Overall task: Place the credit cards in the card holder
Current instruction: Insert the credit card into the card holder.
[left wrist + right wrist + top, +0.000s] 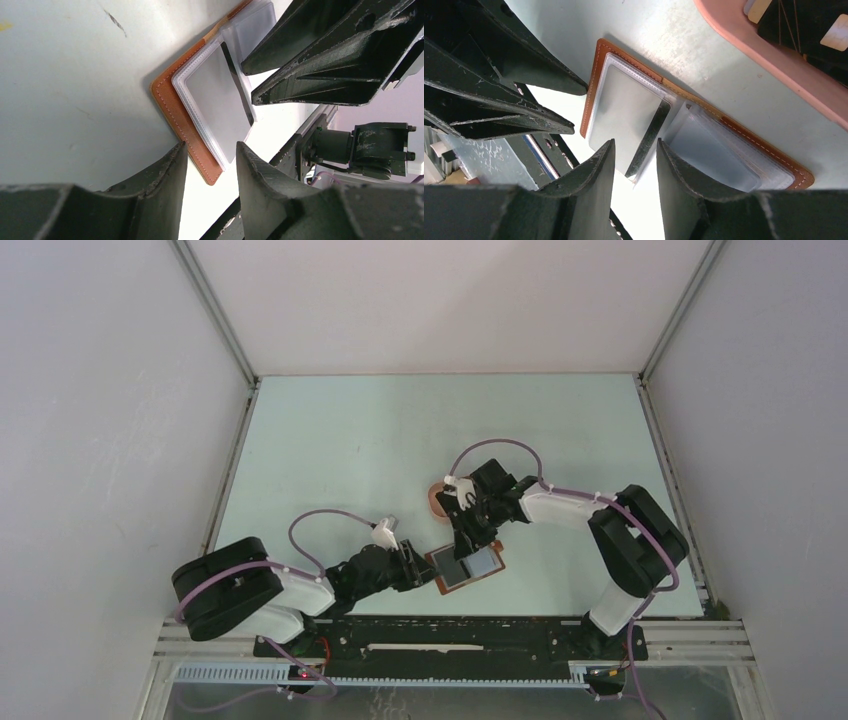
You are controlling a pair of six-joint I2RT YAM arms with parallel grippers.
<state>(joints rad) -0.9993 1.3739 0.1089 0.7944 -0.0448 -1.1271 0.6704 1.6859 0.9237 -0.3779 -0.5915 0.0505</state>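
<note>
Left gripper (210, 145): sits at 9 o'clock of the card holder (470, 566) in the overhead view, jaws part-way apart, astride one corner of it. Meets or merely overlaps the stitched leather edge with one fingertip (175, 155); cannot tell which, nor whether any pinch is on. Right gripper (636, 142): hangs at 12 o'clock of the holder, low over it, jaws likewise part-way apart and pinching nothing. Straddles the end of a black card (650, 136), with a sliver of pocket showing on one side of the card and pale surface on the other. Card holder: lies open and flat on the pale green table (330, 460), at about 6 o'clock of the table's middle and close to the near edge, reddish-brown leather down, frosted pockets up. Black card: looks mostly slid into the pocket (619, 115) on the 9 o'clock half, grey through the plastic, with only a dark strip bare along the fold side. Further pockets (714, 150): stacked on the 3 o'clock half. Pink tray (764, 55): stands at 11 o'clock of the holder, apart from it, partly under the right arm. Holds a tan card (838, 32) and a dark shape too cropped to name.
</note>
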